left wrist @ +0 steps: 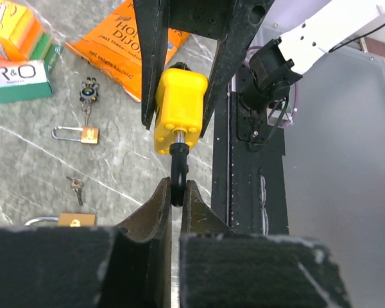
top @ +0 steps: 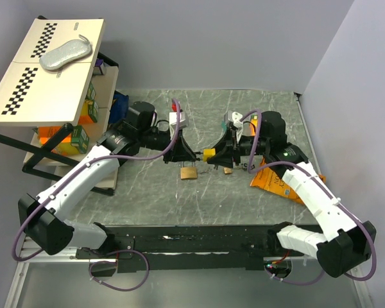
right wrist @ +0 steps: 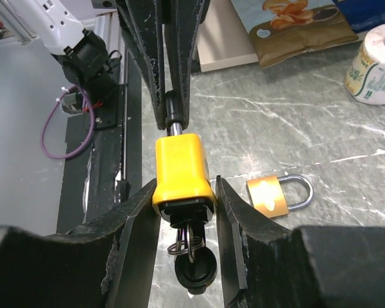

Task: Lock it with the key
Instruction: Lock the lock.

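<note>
Grey marbled tabletop fills the space, and above its middle the two arms meet nose to nose. The left gripper (left wrist: 176,189) is pinched tight on the black shackle (left wrist: 178,174) of a yellow padlock (left wrist: 179,109), which is held clear of the table. The right gripper (right wrist: 186,189) clamps the padlock's chunky yellow body between its fingers, jaws spread to the body's width. At the lock's underside a black-headed key (right wrist: 197,274) hangs with a small wire ring. Just beside them on the table lies a brass padlock (right wrist: 267,196) with a silver shackle. Another small brass padlock (left wrist: 83,134) lies toward the right arm, near an orange packet (left wrist: 119,45) and a green box (left wrist: 16,80). A white roll (right wrist: 375,67) stands farther back.
</note>
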Available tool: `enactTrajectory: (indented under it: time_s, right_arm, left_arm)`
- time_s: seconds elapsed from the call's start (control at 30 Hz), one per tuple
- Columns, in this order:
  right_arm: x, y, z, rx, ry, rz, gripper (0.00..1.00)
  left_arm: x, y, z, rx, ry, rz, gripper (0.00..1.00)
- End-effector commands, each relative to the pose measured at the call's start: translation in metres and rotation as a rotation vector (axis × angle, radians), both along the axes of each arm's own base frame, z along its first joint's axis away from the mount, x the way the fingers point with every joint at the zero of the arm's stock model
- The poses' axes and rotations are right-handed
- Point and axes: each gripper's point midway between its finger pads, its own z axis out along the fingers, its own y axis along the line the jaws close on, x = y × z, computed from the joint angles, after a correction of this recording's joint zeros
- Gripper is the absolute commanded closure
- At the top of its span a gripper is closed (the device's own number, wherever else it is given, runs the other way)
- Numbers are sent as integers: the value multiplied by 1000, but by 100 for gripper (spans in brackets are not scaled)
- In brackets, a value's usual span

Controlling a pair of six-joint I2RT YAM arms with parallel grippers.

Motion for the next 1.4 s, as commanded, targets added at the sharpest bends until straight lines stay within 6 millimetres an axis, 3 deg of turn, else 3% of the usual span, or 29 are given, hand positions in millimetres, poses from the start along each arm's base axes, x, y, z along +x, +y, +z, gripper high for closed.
enactTrajectory:
  time_s: [0.0,0.23,0.4,0.6,0.83,1.13,1.37]
  right_arm:
    - [-14,30,49,123,-129,149,100]
    - [-27,45,54,143,-68,253,100]
    - [-35,45,50,137,1,292,100]
    - [-35,32,44,102,-5,263,100]
    - [-27,18,39,75,-11,206,100]
    - [-19,21,39,78,-2,189,100]
    - [-16,42,47,125,-18,220,100]
  left_arm:
    - [-14,-31,24,-122,-62,-120,99]
    - [-8,-40,20,-140,-86,-101,99]
    - [-1,-38,17,-119,-129,-72,99]
    - [3,-20,3,-53,-151,-40,99]
    - [13,1,2,-38,-142,4,99]
    - [11,-6,9,-74,-132,-25,99]
    - [0,-36,14,-152,-26,-76,99]
